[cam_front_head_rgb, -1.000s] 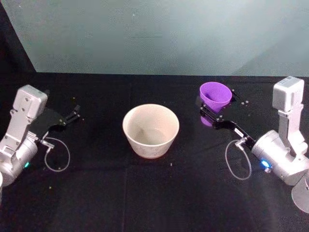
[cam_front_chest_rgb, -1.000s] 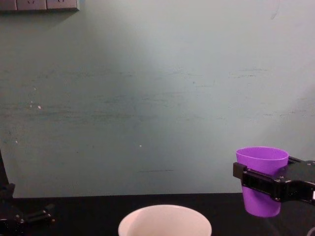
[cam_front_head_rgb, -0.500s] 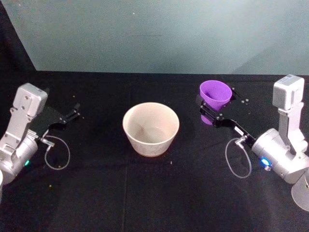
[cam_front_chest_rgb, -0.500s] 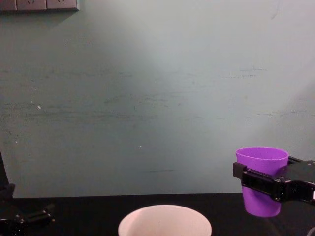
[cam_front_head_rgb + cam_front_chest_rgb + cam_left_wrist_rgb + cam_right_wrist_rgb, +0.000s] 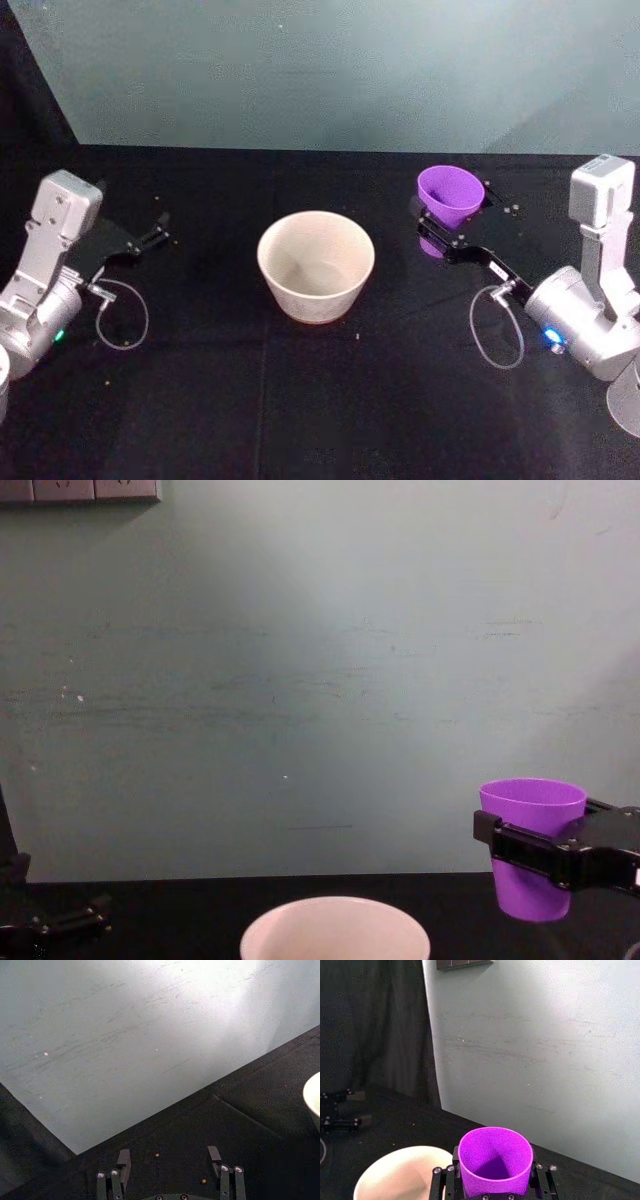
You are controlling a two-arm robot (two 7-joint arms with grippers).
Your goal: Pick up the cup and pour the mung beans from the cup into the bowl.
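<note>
Right gripper [image 5: 443, 228] and cup [image 5: 450, 192], shown toward the table's [image 5: 300, 400] right rear part. The gripper's two black fingers [image 5: 540, 1180] close on the purple cup from opposite sides, below the rim, so that the mouth is left free and the wall cannot slip. The cup stands upright with its mouth level, a posture that would keep any contents in until it is brought over the receiving vessel. Its base is clear of the black cloth.

The bowl [image 5: 315, 265] sits at the middle of the table, to the left of the cup and apart from it. It is open upward and unobstructed, so a tilt toward the robot's left would, in all likelihood, deliver into it.

Contents: the cup's interior reads as plain purple down to a shaded bottom, and no mung beans can be made out in it. The bowl's pale interior likewise looks empty, so the pour is judged not yet made.

The left gripper [image 5: 160, 230] lies near the table's left edge, well apart from the bowl, with its fingers spread wide and nothing between them. It is idle, leaving the approach to the bowl clear. A few stray beans [image 5: 157, 1155] rest on the cloth before it.
</note>
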